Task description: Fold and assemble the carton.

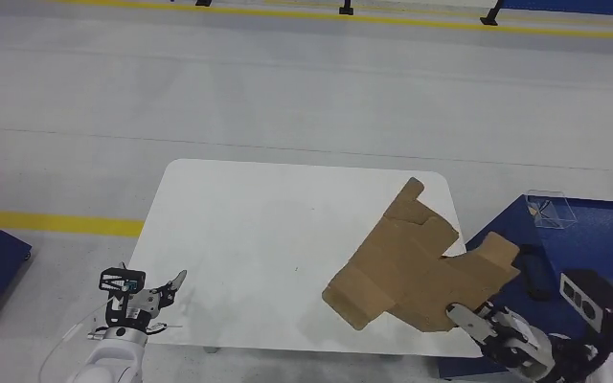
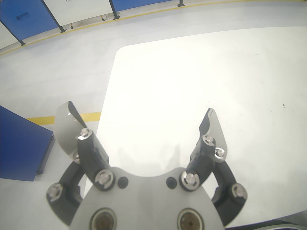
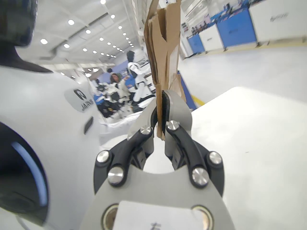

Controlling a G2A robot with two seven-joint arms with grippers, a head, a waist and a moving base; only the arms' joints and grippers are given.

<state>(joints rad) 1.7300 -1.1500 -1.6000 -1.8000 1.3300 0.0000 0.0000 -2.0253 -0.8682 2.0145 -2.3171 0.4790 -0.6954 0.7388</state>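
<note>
Right jaws are clamped shut on one edge of the flat brown cardboard carton (image 1: 412, 268). In the right wrist view the layered board (image 3: 163, 48) is seen edge-on, pinched between the two pads and running straight out from them. From that grip the carton stretches away from the right jaws over the white table with rounded corners (image 1: 239, 220), and one flap reaches past the table's edge on the right jaws' side. Whether the far end of the carton rests on the table cannot be told.

Left jaws are spread wide with nothing between them, and the bare table top (image 2: 191, 72) lies ahead of and beneath them. They are well apart from the carton, at the table's opposite near corner.

Just beyond the right jaws stands a blue stand (image 1: 584, 249) carrying a clear plastic box (image 1: 551, 208). A blue cabinet (image 2: 21, 144) sits on the floor beside the left jaws.
</note>
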